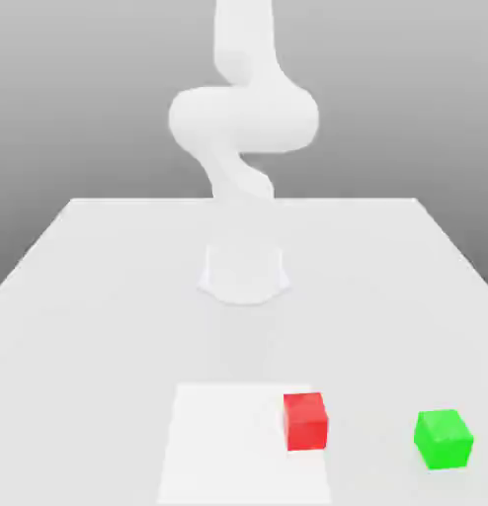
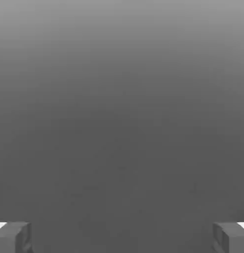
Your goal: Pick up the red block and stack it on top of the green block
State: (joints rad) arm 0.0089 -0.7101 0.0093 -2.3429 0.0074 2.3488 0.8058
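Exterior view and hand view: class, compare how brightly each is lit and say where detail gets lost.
Exterior view: bright, washed out; the white arm nearly merges with the pale table, only faint shadow by its base. Hand view: dim, a grey gradient, palest along one edge.

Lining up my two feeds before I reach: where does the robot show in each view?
Exterior view: the robot's arm rises mid-picture above the table, cut by the top edge.
Hand view: its gripper, open, jaws at two corners.
Shared landmark: the grey backdrop, seemingly the same in both.
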